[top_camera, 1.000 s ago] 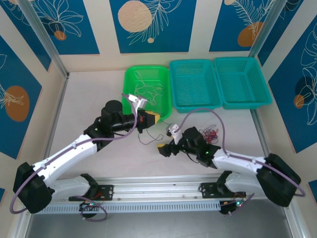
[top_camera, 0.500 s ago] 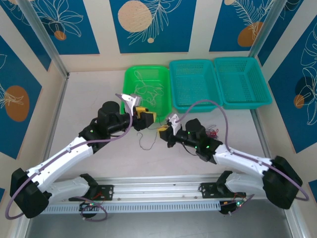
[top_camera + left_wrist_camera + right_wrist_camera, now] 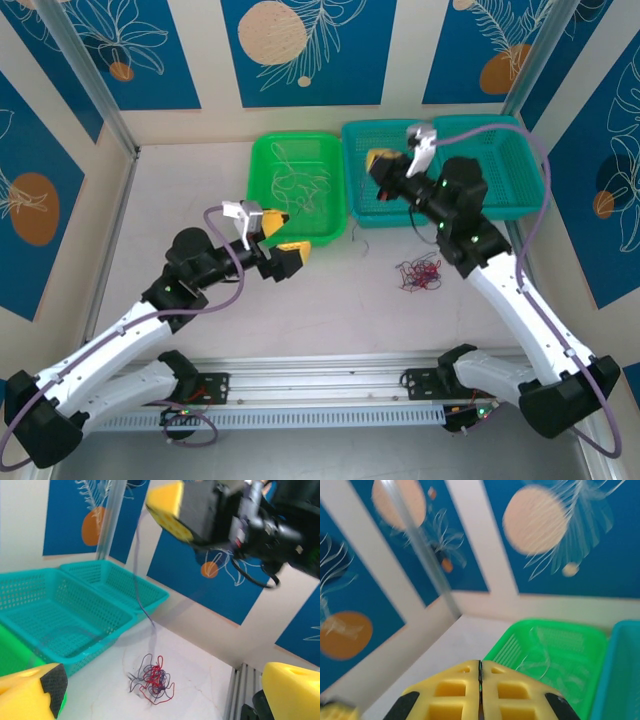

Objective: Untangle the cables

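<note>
Tangle (image 3: pixel 418 272): red and dark cables knotted on the table (image 3: pixel 190 190), in front of the teal baskets, apart from both grippers.
Dark strand (image 3: pixel 136 580): one thin cable hanging from the right gripper's tip toward the table; pinch point hidden, lower end blurred.
Right gripper (image 3: pixel 375 160): yellow pads pressed flat together, raised over the middle teal basket (image 3: pixel 385 195).
Left gripper (image 3: pixel 283 237): jaws spread wide, nothing between them, by the green basket's (image 3: pixel 262 150) near corner.
White cables (image 3: pixel 295 185): loose loops inside the green basket; number too fine to tell.
</note>
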You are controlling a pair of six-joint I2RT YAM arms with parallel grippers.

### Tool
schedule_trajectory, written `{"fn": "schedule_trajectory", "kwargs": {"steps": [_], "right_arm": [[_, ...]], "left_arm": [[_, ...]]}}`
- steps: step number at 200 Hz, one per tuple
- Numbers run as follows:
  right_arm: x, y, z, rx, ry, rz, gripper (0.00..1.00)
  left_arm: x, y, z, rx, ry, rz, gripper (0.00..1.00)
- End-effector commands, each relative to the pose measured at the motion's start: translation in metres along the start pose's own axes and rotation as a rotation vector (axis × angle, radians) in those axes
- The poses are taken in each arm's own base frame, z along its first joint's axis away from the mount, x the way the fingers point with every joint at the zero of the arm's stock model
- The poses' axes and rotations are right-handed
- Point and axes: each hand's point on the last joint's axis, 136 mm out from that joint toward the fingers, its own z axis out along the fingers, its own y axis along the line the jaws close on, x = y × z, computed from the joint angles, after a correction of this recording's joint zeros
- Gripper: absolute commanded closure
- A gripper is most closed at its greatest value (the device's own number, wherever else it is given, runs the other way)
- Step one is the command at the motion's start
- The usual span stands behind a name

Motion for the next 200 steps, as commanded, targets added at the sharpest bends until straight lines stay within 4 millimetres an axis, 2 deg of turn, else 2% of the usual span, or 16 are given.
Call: {"fn": "schedule_trajectory", "kwargs": {"steps": [1,20,31,46,67,98,104,115,118,120,122,127,131,163,182,200], "right_arm": [[-0.034,-0.037,0.003,0.134,-0.031,0.026,1.00],[-0.050,-0.070,0.017,0.201,-0.029,0.023,1.00],[-0.048,-0.091,0.029,0.230,-0.001,0.026,1.00],[-0.037,-0.122,0.046,0.272,0.056,0.053,1.00],[-0.005,-0.158,0.067,0.307,0.161,0.116,1.00],[0.072,-0.199,0.092,0.362,0.356,0.234,1.00],[0.086,-0.205,0.093,0.377,0.390,0.268,0.92],[0.107,-0.213,0.095,0.398,0.458,0.316,0.70],[0.113,-0.214,0.095,0.406,0.480,0.325,0.58],[0.114,-0.215,0.095,0.411,0.489,0.330,0.46],[0.117,-0.216,0.095,0.416,0.499,0.335,0.40],[0.121,-0.219,0.093,0.435,0.518,0.348,0.30],[0.123,-0.221,0.092,0.446,0.529,0.356,0.26],[0.115,-0.225,0.068,0.470,0.500,0.410,0.22],[0.110,-0.212,0.047,0.469,0.486,0.411,0.23],[0.114,-0.195,0.019,0.468,0.446,0.428,0.24]], "left_arm": [[0.002,-0.016,-0.003,0.084,-0.002,0.054,0.00],[0.013,-0.016,-0.002,0.083,0.032,0.044,0.00],[0.018,-0.015,-0.002,0.082,0.048,0.037,0.00],[0.026,-0.014,-0.002,0.081,0.067,0.035,0.00],[0.035,-0.010,-0.002,0.059,0.096,0.036,0.00],[0.044,-0.002,-0.002,0.023,0.119,0.027,0.00],[0.046,0.000,-0.002,0.014,0.126,0.022,0.00],[0.049,0.003,-0.001,-0.002,0.144,0.015,0.00],[0.051,0.004,0.000,-0.004,0.152,0.013,0.00],[0.052,0.004,0.000,-0.006,0.157,0.012,0.00],[0.052,0.005,0.001,-0.008,0.160,0.012,0.00],[0.054,0.005,0.001,-0.009,0.171,0.009,0.00],[0.056,0.006,0.002,-0.008,0.178,0.008,0.00],[0.065,0.006,0.007,0.002,0.200,0.001,0.00],[0.069,0.006,0.014,0.010,0.206,-0.005,0.00],[0.075,0.005,0.023,0.029,0.218,-0.013,0.00]]}}
